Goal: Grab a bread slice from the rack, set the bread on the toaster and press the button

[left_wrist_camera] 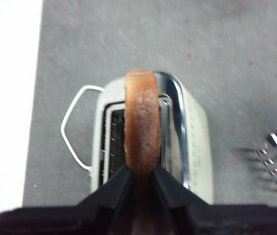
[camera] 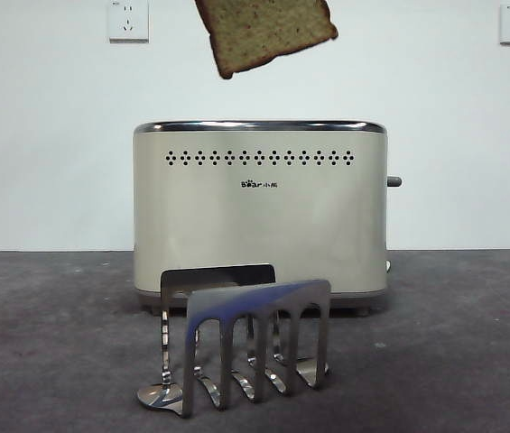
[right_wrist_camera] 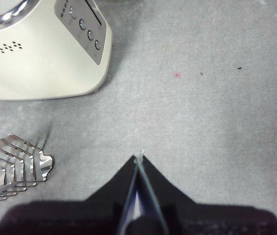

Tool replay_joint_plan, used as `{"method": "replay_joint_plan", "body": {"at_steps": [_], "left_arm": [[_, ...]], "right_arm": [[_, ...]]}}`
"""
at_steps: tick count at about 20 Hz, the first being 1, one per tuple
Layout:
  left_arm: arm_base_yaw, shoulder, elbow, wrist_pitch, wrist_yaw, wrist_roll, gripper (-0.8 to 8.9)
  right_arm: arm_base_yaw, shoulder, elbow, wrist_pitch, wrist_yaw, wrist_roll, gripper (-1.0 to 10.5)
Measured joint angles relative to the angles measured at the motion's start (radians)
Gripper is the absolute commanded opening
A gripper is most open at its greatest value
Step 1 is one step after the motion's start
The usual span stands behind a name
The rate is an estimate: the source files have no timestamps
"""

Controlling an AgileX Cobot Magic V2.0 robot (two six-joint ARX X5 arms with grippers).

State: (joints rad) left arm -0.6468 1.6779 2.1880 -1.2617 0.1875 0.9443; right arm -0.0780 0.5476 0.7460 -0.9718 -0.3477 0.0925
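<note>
The slice of bread [camera: 268, 32], tan with a dark crust, hangs tilted high above the cream toaster [camera: 259, 212] at the top of the front view. My left gripper [left_wrist_camera: 140, 175] is shut on the slice [left_wrist_camera: 142, 125], seen edge-on right over the toaster's open slots [left_wrist_camera: 113, 142]. The steel rack [camera: 241, 347] stands in front of the toaster with no bread in it. The dark lever button [camera: 394, 181] sticks out of the toaster's right side. My right gripper [right_wrist_camera: 139, 159] is shut and holds nothing, over bare mat away from the toaster [right_wrist_camera: 40, 54].
A white cord [left_wrist_camera: 74, 127] loops on the mat behind the toaster. The toaster's end panel carries a row of small round buttons [right_wrist_camera: 85, 29]. The rack also shows in the right wrist view [right_wrist_camera: 13, 166]. Two wall sockets [camera: 128, 20] sit on the white wall.
</note>
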Motion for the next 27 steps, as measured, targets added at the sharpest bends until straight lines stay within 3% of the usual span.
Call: {"method": "replay_joint_plan", "body": {"at_steps": [9,27], "left_arm": [[0.04,0.045,0.0,-0.002,0.046,0.007,-0.11],[0.068,0.188,0.0,-0.034,-0.005,0.024,-0.11]], "right_arm": [[0.0,0.0,0.0,0.0,0.0,-0.003,0.0],[0.0,0.0,0.0,0.0,0.026,-0.007,0.0]]}}
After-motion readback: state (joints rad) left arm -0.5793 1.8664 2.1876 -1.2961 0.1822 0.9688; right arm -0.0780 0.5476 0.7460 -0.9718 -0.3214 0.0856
